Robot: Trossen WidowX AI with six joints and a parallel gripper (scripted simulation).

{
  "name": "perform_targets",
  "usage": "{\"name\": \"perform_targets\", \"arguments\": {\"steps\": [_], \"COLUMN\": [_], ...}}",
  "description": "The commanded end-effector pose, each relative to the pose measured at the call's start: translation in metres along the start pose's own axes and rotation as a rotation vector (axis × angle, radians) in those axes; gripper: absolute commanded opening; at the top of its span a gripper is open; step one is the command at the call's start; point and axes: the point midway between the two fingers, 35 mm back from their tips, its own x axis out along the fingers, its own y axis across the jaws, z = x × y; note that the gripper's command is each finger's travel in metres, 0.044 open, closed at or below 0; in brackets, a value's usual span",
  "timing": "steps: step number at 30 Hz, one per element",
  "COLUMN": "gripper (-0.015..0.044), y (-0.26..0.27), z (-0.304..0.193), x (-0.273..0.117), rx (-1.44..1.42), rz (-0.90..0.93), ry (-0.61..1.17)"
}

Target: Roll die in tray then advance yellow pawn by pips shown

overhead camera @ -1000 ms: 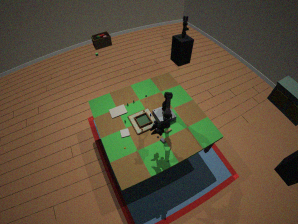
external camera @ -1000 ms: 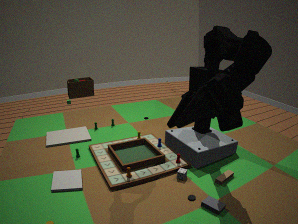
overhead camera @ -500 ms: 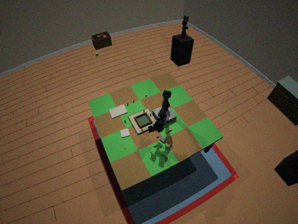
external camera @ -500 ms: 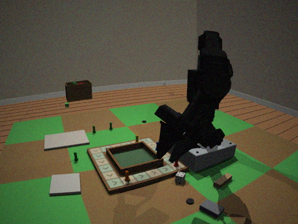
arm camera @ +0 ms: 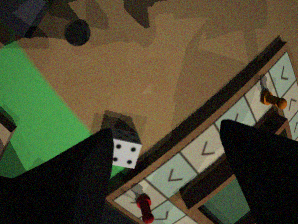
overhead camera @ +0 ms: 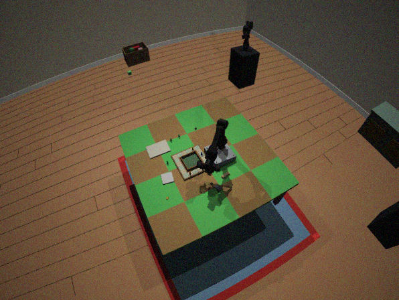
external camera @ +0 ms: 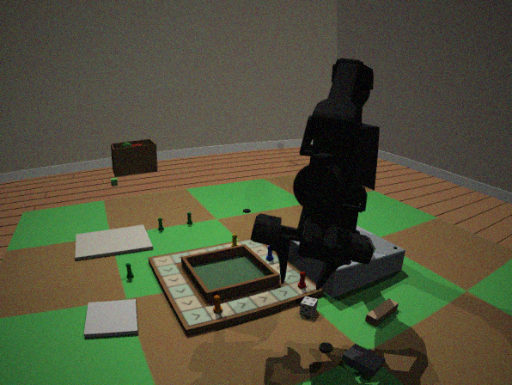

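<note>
beside the die [external camera: 308,307] [arm camera: 127,153], a red pawn [external camera: 302,280] [arm camera: 145,209] upright on the board [overhead camera: 179,167] [external camera: 172,292] [arm camera: 150,186]

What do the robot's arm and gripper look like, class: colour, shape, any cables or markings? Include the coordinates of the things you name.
The arm [overhead camera: 219,137] [external camera: 339,155] is near-black, with blocky, rounded segments. Its gripper [overhead camera: 205,167] [external camera: 302,281] [arm camera: 168,132] has two black fingers, tapering towards blunt tips in the wrist view. I can make out no cables or markings in this dim light.
</note>
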Motion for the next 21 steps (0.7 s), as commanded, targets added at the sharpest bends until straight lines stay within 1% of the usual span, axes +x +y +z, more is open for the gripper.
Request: {"name": "perform_targets", "arguments": {"steps": [1, 11, 14, 19, 21], "gripper": [0.0275, 0.0275, 0.0275, 0.0275, 0.0275], "y": [0.019, 0.019, 0.021, 0.022, 0.023], "z": [-0.039, -0.041, -0.042, -0.042, -0.043], "x": [0.009, 0.008, 0.023, 0.026, 0.035], "rx": [0.380, 0.380, 0.380, 0.380, 0.380], "rz": [0.165, 0.165, 0.165, 0.165, 0.165], "ry": [0.099, 0.100, 0.100, 0.100, 0.100]}}
